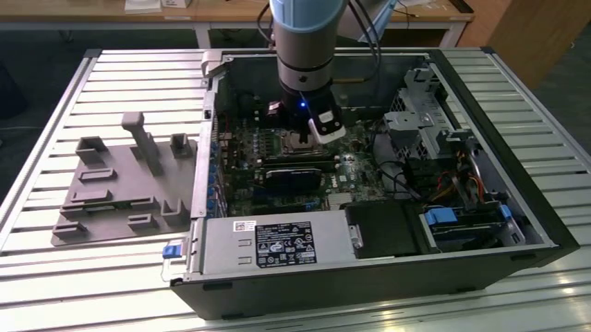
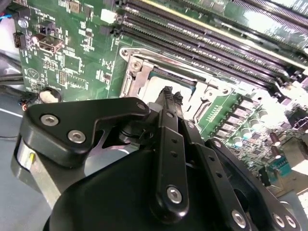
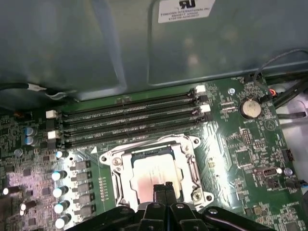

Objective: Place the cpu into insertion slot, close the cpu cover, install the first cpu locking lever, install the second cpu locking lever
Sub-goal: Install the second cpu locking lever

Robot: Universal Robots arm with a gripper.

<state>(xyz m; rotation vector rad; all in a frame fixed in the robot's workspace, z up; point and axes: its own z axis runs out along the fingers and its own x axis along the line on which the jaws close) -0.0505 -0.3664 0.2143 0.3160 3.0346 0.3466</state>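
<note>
My gripper (image 3: pixel 163 188) hangs just over the socket's near edge, fingers pressed together with nothing between them — in both wrist views the tips (image 2: pixel 168 94) meet as one dark point at the frame's rim. The cpu (image 3: pixel 153 174) lies flat in the socket, its dull metal top showing through the square opening of the cover (image 3: pixel 154 150), which looks lowered onto the socket; whether either locking lever is hooked I cannot tell, the tips hide that edge. On the socket's far side run the memory slots (image 3: pixel 130 120), and past one end of them a coin cell (image 3: pixel 250 108). I judge the risk to be sideways slip: if my tips push a lever off line they could skid off the thin wire onto the capacitors (image 3: pixel 60 192) beside the socket, or lean on the cover unevenly and load the chip before it is clamped. As for writing — a white label (image 3: pixel 185 9) sits on the case wall beyond the slots and another on the power supply (image 1: pixel 277 245), both too small for me to read with confidence.
</note>
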